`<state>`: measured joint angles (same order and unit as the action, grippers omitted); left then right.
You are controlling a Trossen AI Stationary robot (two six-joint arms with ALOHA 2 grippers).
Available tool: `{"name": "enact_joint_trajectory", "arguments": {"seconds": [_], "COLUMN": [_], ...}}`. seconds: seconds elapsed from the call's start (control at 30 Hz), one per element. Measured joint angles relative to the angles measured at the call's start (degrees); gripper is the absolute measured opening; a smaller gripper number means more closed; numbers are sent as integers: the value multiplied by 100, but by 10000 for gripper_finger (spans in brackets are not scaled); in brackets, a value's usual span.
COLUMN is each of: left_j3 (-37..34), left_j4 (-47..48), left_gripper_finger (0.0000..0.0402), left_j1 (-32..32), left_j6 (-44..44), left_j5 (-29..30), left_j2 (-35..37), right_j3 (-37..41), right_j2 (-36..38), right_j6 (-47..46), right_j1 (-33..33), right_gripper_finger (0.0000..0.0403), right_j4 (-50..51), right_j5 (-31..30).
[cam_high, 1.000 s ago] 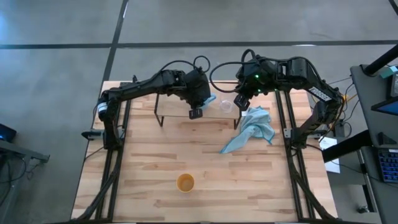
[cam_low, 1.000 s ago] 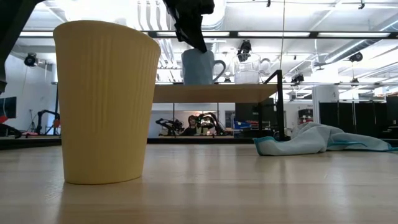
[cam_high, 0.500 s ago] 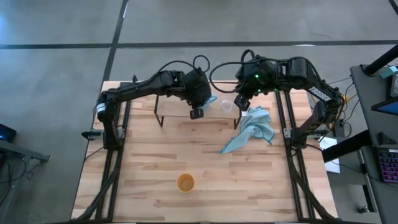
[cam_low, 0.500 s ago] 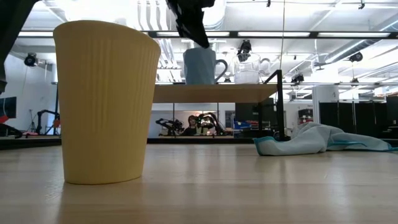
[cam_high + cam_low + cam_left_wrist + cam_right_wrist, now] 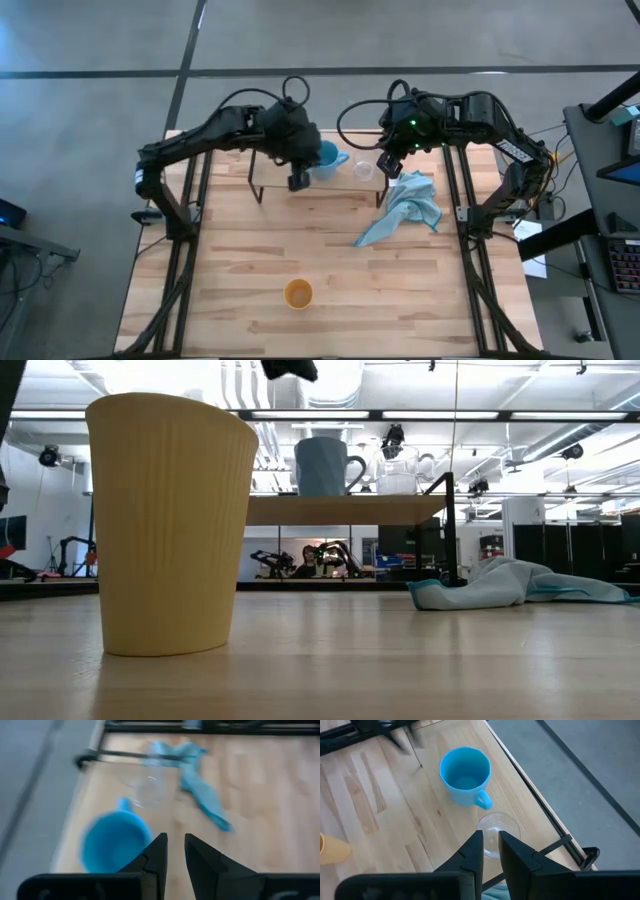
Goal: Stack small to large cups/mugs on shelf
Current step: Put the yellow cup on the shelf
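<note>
The light blue mug stands upright on its base on the shelf, handle toward the clear cup, which stands beside it on the same board. In the low view the mug and the clear cup are side by side. The orange-yellow cup stands on the table near its near edge. My left gripper hovers above the shelf to the left of the mug, its fingers a narrow gap apart. My right gripper waits above the clear cup's right side, also narrowly open.
A light blue cloth lies crumpled on the table right of the shelf, under my right arm. The shelf's black legs stand at its ends. The orange-yellow cup fills the low view's left. Bare tabletop lies between shelf and that cup.
My left gripper has risen away from the mug's rim and moved toward the table's left, leaving the low view almost entirely. The mug stays upright on the shelf beside the clear cup. My right arm has kept still.
</note>
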<state>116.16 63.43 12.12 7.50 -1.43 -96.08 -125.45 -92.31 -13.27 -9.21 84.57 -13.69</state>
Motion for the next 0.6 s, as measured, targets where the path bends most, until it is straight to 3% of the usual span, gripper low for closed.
{"name": "enact_joint_trajectory", "arguments": {"seconds": [0.1,0.33,0.6], "left_j3": [-9,-25,-367], "left_j4": [397,1506,1676], "left_gripper_finger": [52,52,52], "left_j1": [-225,-1094,-1870], "left_j6": [-470,-1615,-3454], "left_j5": [-296,-306,-302], "left_j2": [204,419,295], "right_j3": [0,2,2], "right_j2": [4,13,-116], "right_j6": [-4,-23,-14], "right_j1": [4,7,8], "right_gripper_finger": [54,54,54], "right_j4": [3,53,49], "right_j5": [-2,98,356]}}
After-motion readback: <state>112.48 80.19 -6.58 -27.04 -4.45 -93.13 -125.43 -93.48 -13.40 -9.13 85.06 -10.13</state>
